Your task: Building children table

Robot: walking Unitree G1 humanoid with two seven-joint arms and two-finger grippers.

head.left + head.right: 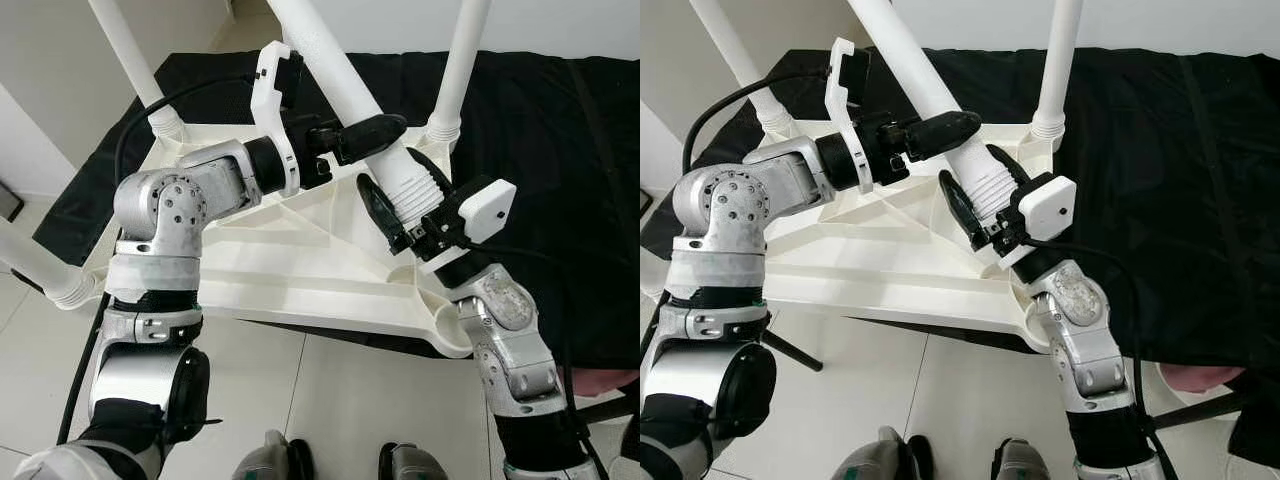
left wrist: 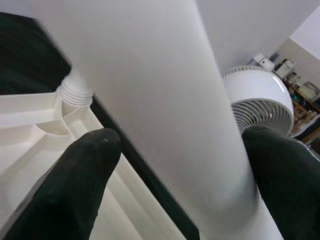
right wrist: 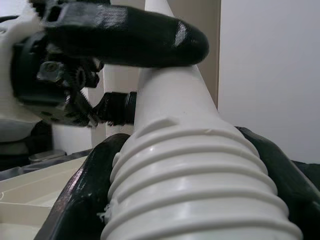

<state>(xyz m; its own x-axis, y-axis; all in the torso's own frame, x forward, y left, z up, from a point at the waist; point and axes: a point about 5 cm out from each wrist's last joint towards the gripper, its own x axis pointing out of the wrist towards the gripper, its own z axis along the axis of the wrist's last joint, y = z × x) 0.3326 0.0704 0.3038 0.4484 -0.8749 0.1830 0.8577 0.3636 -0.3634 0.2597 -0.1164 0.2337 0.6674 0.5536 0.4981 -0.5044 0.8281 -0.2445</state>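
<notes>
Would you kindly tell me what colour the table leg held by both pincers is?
White; the table leg shows best in the right eye view.

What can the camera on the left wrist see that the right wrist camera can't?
The left wrist camera alone catches a white fan in the background and another screwed-in leg base on the upturned table. The right wrist camera alone catches the ribbed threaded end of the leg and the left gripper clamped higher up. Both show the same white leg squeezed between black fingers.
</notes>
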